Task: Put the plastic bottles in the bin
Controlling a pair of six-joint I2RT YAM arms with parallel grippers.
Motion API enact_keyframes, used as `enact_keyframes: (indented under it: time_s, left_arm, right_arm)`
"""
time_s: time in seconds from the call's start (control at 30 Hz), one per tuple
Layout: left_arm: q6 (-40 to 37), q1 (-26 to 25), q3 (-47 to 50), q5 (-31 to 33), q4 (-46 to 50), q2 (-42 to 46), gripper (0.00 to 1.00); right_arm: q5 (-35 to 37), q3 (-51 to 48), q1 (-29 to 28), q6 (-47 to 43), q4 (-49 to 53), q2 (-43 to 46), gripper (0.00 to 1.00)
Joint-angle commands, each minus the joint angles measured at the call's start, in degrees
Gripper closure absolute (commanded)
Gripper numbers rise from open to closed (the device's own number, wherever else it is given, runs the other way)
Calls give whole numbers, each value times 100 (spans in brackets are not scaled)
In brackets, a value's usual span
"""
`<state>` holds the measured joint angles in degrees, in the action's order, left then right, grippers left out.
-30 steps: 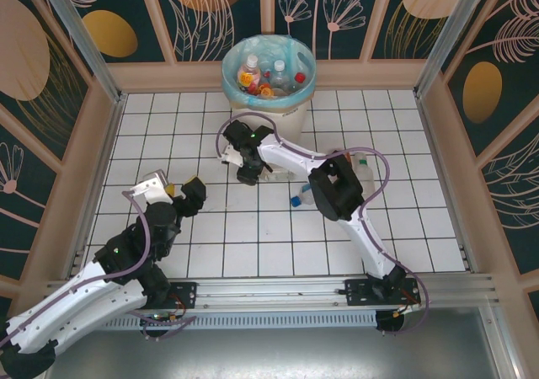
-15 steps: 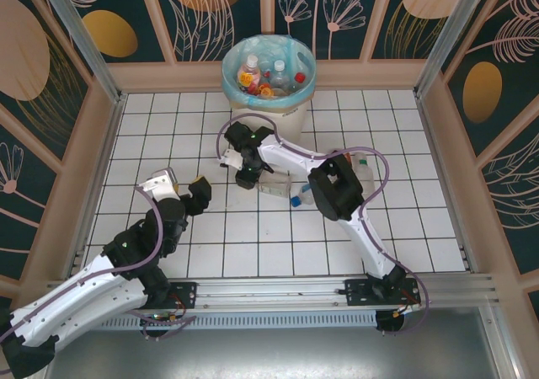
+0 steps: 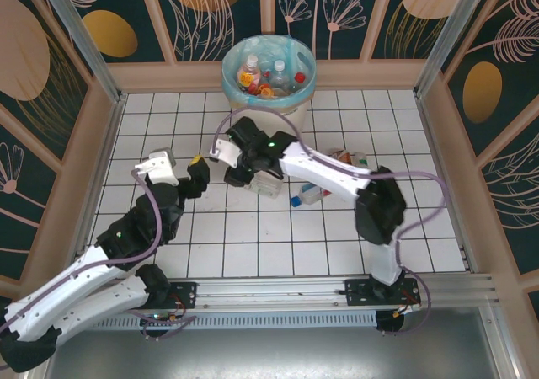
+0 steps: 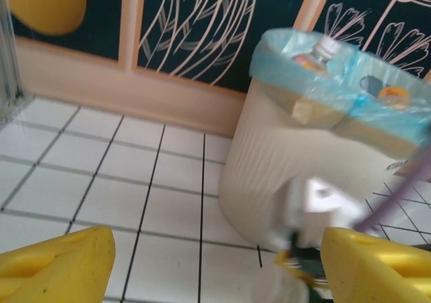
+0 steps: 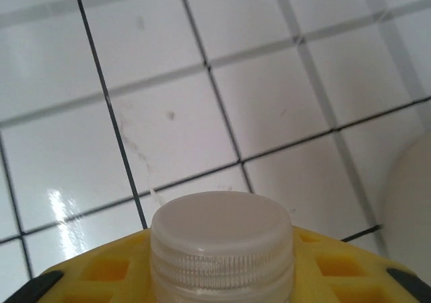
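One bottle, cap toward wrist camera

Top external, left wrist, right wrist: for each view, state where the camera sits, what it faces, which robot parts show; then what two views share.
Top external: above and behind the bases, looking down on tiled table, bin, both arms, left tool, right tool.
Left wrist: on the left arm, facing the bin; yellow fingers at lower corners.
Right wrist: facing down at the table; yellow finger under a white-capped bottle.
Shared: the bin, top external and left wrist.
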<state>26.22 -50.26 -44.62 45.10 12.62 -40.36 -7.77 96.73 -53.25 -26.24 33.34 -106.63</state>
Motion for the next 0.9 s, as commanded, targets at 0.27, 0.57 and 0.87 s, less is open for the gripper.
enact_keyframes:
  time_s: [0.27, 0.57, 0.87]
  left_arm:
    - [-1954, 7, -2157, -695, -1118, -1097, 20]
    - [-1656, 3, -3456, -1933, -550, -2284, 19]
    - [-982, 7, -3485, -2601, -195, -2578, 18]
  right_arm:
    - [706, -1173, 163, 245, -4461, 2495, 75]
    - [1209, -373, 904, 479, -6041, 1847, 79]
    - [1839, 306, 1710, 336, -6520, 871, 78]
